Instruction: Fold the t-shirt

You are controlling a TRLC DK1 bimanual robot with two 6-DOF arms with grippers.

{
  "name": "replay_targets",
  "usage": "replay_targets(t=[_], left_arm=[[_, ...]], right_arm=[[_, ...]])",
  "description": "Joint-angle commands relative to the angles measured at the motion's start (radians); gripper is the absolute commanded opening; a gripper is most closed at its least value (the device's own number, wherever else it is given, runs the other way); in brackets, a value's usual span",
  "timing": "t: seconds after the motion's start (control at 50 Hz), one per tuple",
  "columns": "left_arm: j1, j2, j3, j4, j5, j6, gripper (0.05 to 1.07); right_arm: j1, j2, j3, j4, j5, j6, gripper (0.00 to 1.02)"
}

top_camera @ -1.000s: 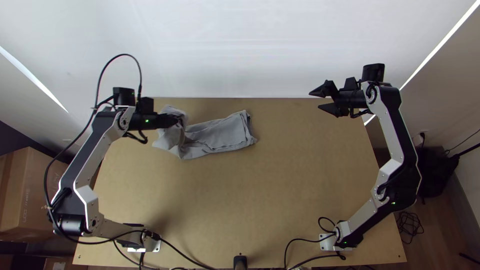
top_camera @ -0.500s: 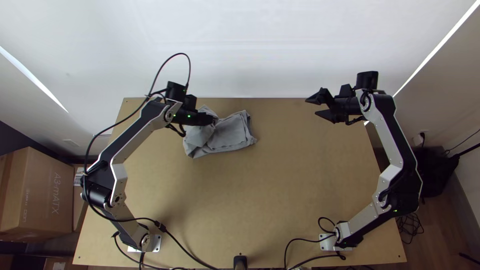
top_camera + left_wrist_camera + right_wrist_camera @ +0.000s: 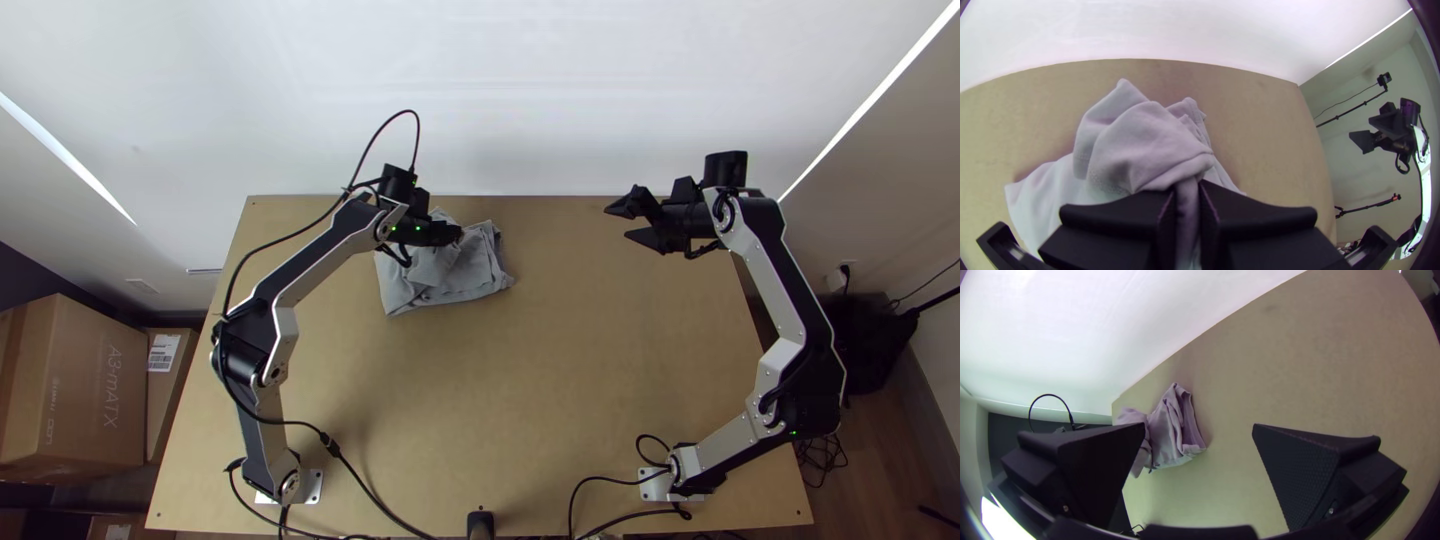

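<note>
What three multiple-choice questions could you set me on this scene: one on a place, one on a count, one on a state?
1. Where does the T-shirt lie on the table?
A) near edge, right side
B) far half, mostly left of the middle
C) far right corner

2. How many grippers hold the T-shirt?
A) one
B) two
C) none

3. What state is the right gripper in?
A) shut on the T-shirt
B) shut, empty
C) open, empty

Answers:
1 B: the top view shows it there.
2 A: the left gripper pinches a bunched part of it.
3 C: its two fingers stand wide apart, away from the T-shirt.
</note>
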Motion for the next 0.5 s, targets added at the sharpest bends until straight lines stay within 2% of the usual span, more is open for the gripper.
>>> replay_targets(t=[0.0,0.16,0.18,0.2,0.22,0.24,0.26,0.28,0.34,0.48], left_arm=[[-0.037,0.057,0.075,0.013,-0.002,-0.035,0.08],[-0.103,0.115,0.148,0.010,-0.002,-0.032,0.10],[-0.115,0.123,0.161,0.004,-0.002,-0.028,0.20],[-0.127,0.131,0.174,-0.007,-0.001,-0.022,0.37],[-0.141,0.137,0.187,-0.021,0.003,-0.012,0.60],[-0.150,0.143,0.200,-0.024,0.001,-0.002,0.88],[-0.160,0.148,0.214,-0.024,0.001,0.002,1.07],[-0.169,0.152,0.226,-0.019,-0.001,0.005,1.02],[-0.181,0.155,0.257,-0.019,-0.001,0.037,1.03],[-0.198,0.082,0.300,0.011,-0.025,0.044,1.02]], right_arm=[[0.006,-0.031,-0.047,0.023,0.008,-0.004,0.99],[0.025,-0.030,-0.105,0.055,0.030,-0.012,0.99],[0.028,-0.028,-0.114,0.061,0.033,-0.012,0.99],[0.032,-0.027,-0.125,0.065,0.034,-0.013,0.99],[0.035,-0.024,-0.136,0.070,0.036,-0.015,0.99],[0.037,-0.022,-0.146,0.076,0.038,-0.016,0.99],[0.040,-0.021,-0.157,0.082,0.038,-0.016,0.99],[0.043,-0.016,-0.168,0.087,0.041,-0.018,0.99],[0.054,-0.013,-0.197,0.108,0.048,-0.020,0.99],[0.114,-0.007,-0.252,0.156,0.084,-0.038,0.99]])
